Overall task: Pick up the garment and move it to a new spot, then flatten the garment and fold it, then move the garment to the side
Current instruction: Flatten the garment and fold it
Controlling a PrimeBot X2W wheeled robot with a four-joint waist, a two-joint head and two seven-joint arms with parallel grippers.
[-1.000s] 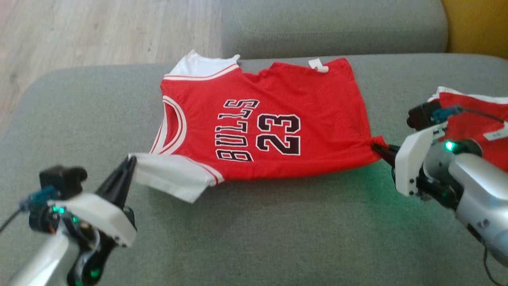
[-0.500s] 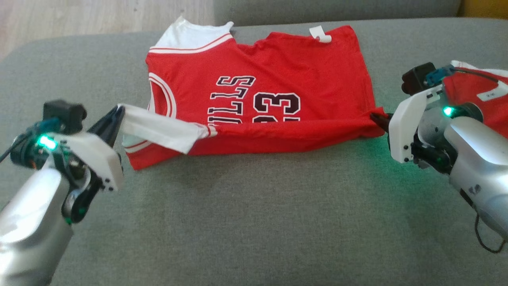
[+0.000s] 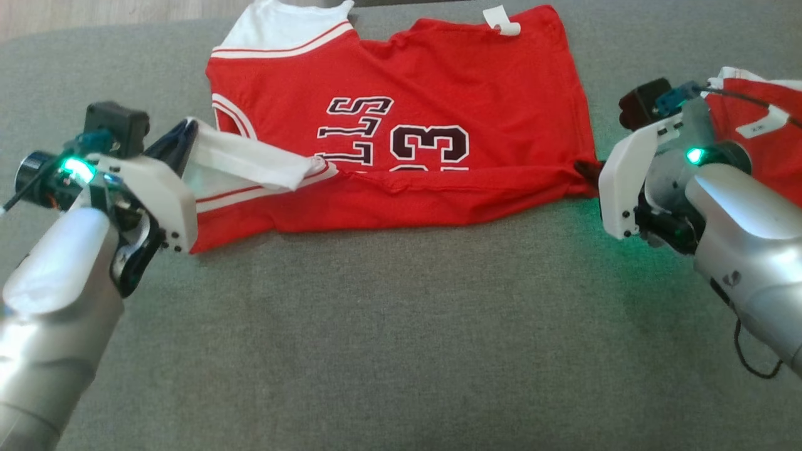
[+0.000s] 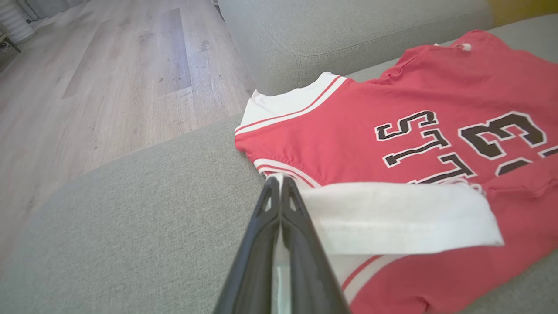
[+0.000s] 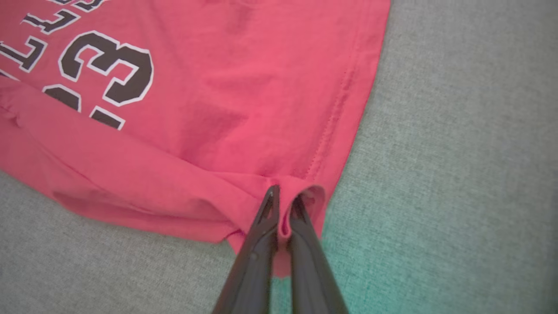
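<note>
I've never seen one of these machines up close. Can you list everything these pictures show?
jersey: one, red with black lettering, spread on the sofa, near edge lifted.
second garment: one, red and white, at the head view's right edge.
sofa: one, grey, under both garments.
floor: one, pale wood, beyond the sofa.
left gripper: one, dark, shut on the jersey's white sleeve.
right gripper: one, dark, shut on the jersey's red hem corner.

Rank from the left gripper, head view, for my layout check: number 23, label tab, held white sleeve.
From the left gripper:
1. white sleeve, in its grip
2. number 23, mid-chest
3. label tab, garment's far edge
</note>
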